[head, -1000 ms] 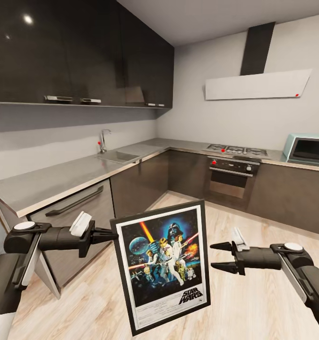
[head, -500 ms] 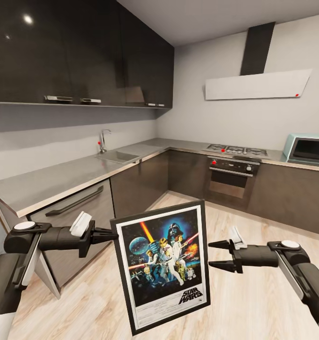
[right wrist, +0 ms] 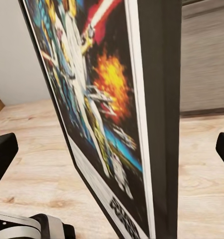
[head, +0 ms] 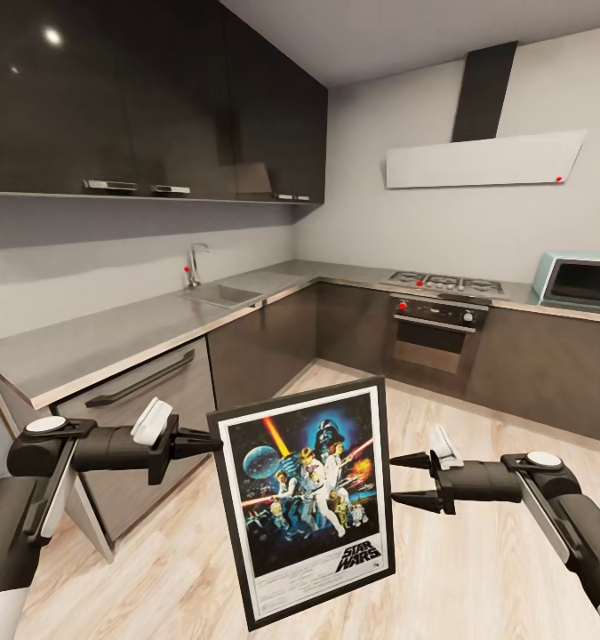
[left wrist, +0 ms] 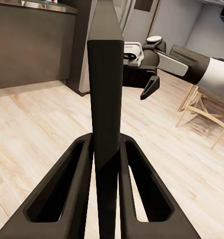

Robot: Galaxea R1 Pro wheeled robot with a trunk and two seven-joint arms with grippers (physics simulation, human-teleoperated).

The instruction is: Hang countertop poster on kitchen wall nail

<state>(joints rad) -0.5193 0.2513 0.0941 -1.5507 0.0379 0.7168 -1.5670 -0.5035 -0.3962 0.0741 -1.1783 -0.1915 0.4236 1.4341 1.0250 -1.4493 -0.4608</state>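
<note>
The poster (head: 307, 502) hangs low in the middle, off the countertop (head: 113, 338) — left gripper (head: 206, 442) pinches its edge, right gripper (head: 404, 480) gapes beside it — it looks stiff, light, best held by the frame.

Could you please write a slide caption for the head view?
Left gripper holds the framed poster by its edge above the kitchen floor; the open right gripper waits beside it.
</note>
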